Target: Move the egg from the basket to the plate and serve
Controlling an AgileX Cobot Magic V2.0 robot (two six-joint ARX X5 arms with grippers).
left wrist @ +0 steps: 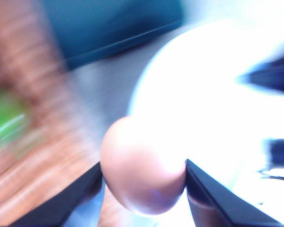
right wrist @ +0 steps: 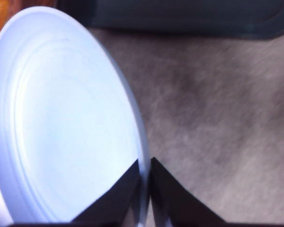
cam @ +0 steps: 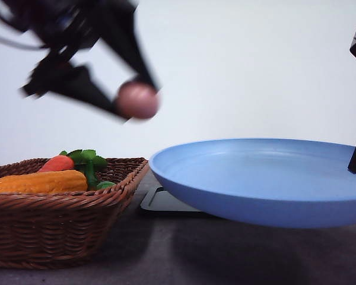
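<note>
1 egg (cam: 137, 100), held in air betw. fingers of left gripper (cam: 130, 102), above gap betw. basket (cam: 53, 225) and plate (cam: 255, 190). 1 plate, lifted off table and tilted, rim pinched by right gripper (right wrist: 146, 172). Basket contents: 1 carrot (cam: 57, 163), 1 corn cob (cam: 38, 181), some greens (cam: 86, 157); 1 black tray (cam: 166, 203) on table behind plate.

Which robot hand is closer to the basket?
The left. The left gripper holds the egg in the air just above the basket and its near corner. The right gripper is farther off, pinching the far rim of the plate.
</note>
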